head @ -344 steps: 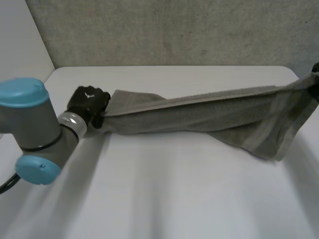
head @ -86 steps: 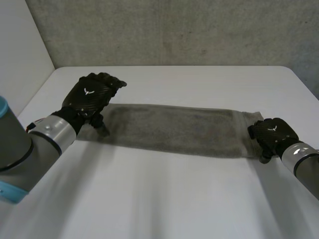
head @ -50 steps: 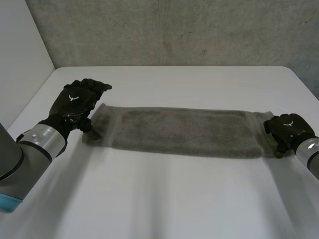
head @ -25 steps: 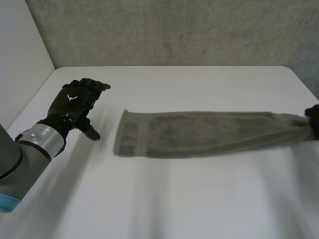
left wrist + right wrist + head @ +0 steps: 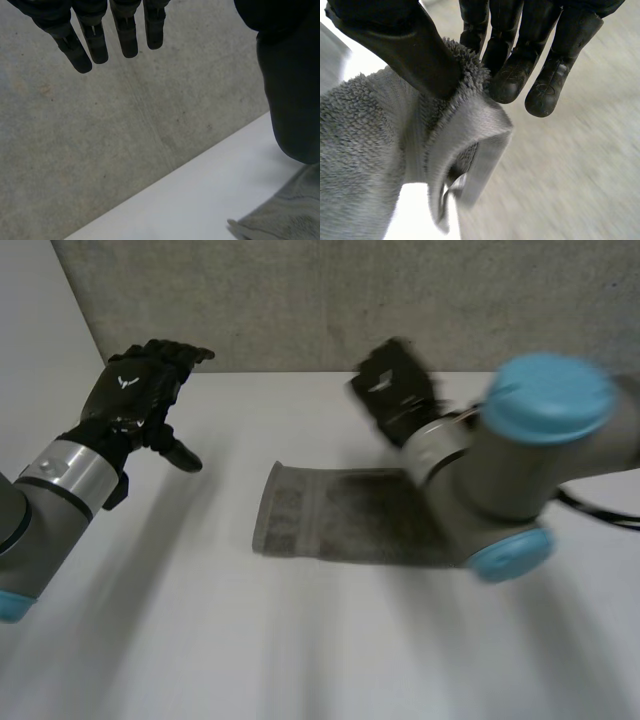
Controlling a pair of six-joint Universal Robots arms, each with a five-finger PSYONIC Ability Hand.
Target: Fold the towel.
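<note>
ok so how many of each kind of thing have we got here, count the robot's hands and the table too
towel: 1
black robot hands: 2, left hand and right hand
white table: 1
total: 4

The grey terry towel [image 5: 330,515] is lying as a narrow strip mid-counter [image 5: 300,640], its left end flat, its other end being pinched in the right hand [image 5: 405,45].

One towel [image 5: 330,520], two hands [image 5: 135,392] [image 5: 395,382], one table [image 5: 250,640]
</note>
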